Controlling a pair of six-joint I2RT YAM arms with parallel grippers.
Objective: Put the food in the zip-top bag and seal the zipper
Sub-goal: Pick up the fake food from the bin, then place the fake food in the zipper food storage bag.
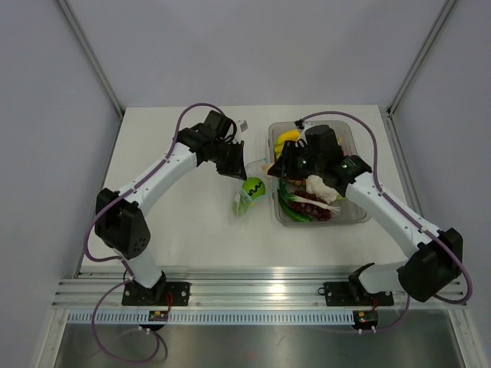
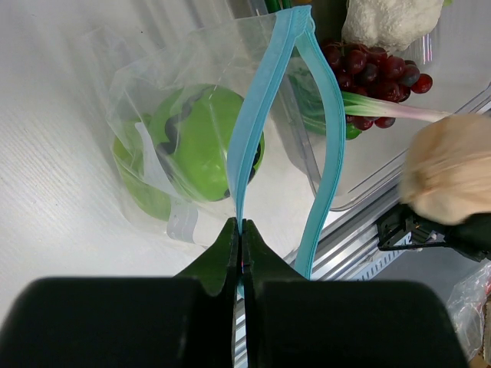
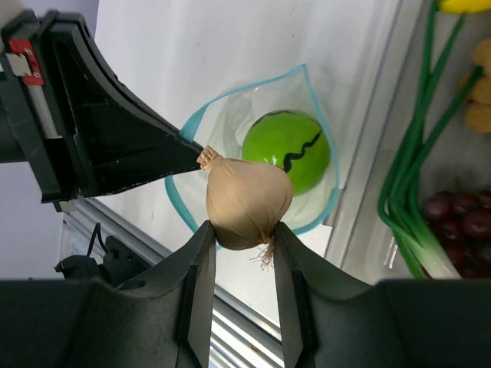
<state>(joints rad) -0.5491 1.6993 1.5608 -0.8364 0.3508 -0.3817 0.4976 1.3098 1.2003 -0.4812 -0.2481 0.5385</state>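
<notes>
From where I stand, the zip-top bag [image 2: 130, 77] lies on the worktop [image 1: 176, 230] about midway between the left and right edges, just beside the clear tub [image 2: 360, 180] that sits toward the far right corner. 2 green pieces are already inside the bag, resting on the worktop through the plastic.

The left pincer [image 2: 239, 230] is pinched tight on 1 lip of the light-blue zipper [image 2: 265, 100] and lifts it. The other lip bows away, so the mouth gapes in a teardrop shape. That looks like the whole reason for the grip: a floppy pouch will not stay open by itself.

The right pincer [image 3: 244, 230] holds a tan bulb-shaped piece [image 3: 245, 201] between its 2 fingers, clamped at the piece's lower half. It hangs directly over the open mouth, close to the left pincer's tip, with a green piece visible below it.

The tub holds grapes [image 2: 376, 77], a cauliflower [image 2: 387, 23], spring onions [image 3: 414, 153] and a banana [image 1: 288, 138].

I judge the task about halfway along, with this third piece ready to go in and the zipper not yet closed. The next move needs the bulb lowered past the blue rim before release, since a drop onto the strip could bounce it out toward the near edge.
</notes>
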